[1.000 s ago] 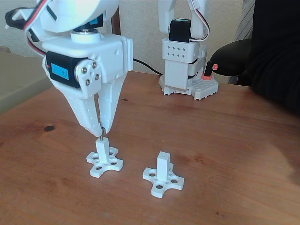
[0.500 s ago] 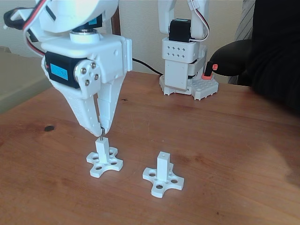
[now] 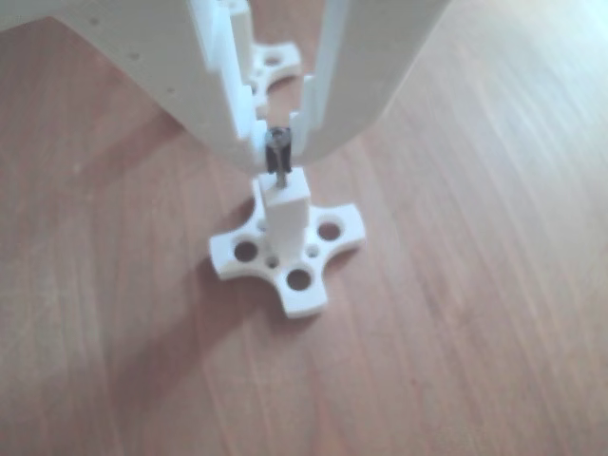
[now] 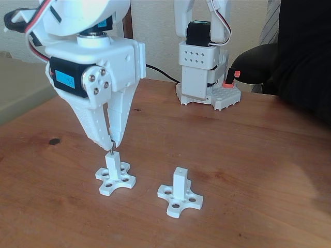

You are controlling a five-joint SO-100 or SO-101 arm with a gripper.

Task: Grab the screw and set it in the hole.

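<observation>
A white plastic two-finger gripper (image 4: pixel 111 145) pinches a thin silver-grey metal screw (image 3: pixel 277 154) by its upper end, holding it upright directly over a white plastic post on a cross-shaped base (image 4: pixel 115 174) at the near left of the fixed view. The screw's lower tip meets the post's square end face, where the tiny hole (image 3: pixel 282 179) lies hidden beneath it; whether the tip has entered cannot be told. A second, matching white post with cross base (image 4: pixel 179 192) stands free to the right, its own dark hole visible on top, on the reddish-brown wooden table (image 4: pixel 248 155).

The screw looks light, rigid and slick, likely to tilt or slip if the grip loosens before it seats; the hold near the head seems the sensible one, leaving the shank free to enter.

The other view, close behind the fingers, shows the dark screw clamped between the stepped fingertips and its contact with the post. The fixed view reduces the screw to a sliver yet shows the second post, a second white arm base (image 4: pixel 204 77) at the far edge, and a dark-sleeved person (image 4: pixel 295 57) at far right.
</observation>
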